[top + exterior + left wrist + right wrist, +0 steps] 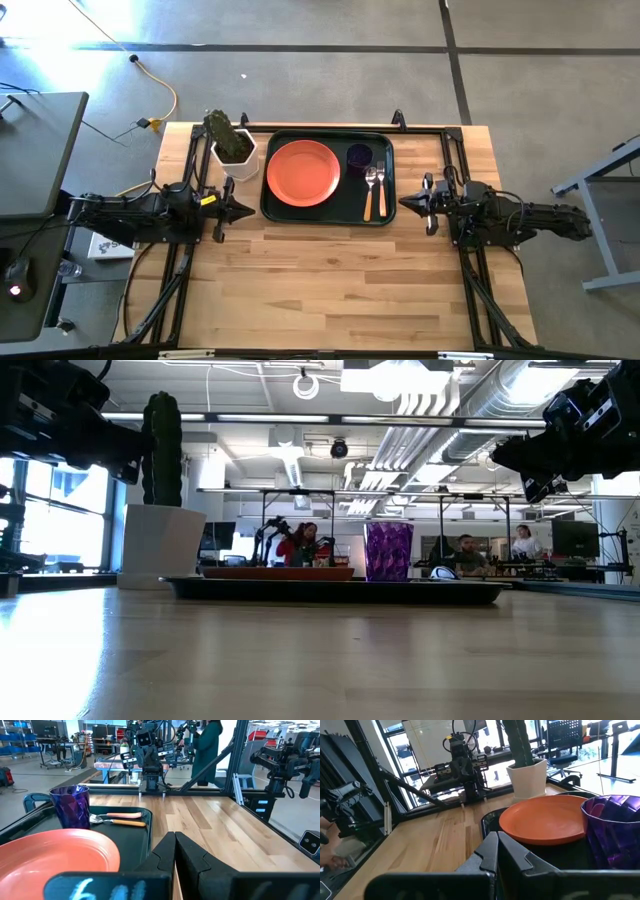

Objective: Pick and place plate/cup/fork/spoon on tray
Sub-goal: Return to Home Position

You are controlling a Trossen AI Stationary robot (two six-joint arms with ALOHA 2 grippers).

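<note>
Tray [345, 203] carrying plate [302, 173], cup [359, 157], spoon [367, 205], fork [382, 200]. Left tool [250, 210] hovering beside tray's left edge, clenched empty; right tool [403, 205] beside right edge, likewise clenched empty.

green tray [345, 208] | orange plate [302, 173] left | purple cup [359, 157], fork [382, 192], spoon [368, 195] right

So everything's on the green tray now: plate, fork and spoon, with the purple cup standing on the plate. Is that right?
Not quite. The cup stands on the tray itself, beside the plate, not on it; the high view shows this. The fork and spoon are on the tray, as you said.
</note>
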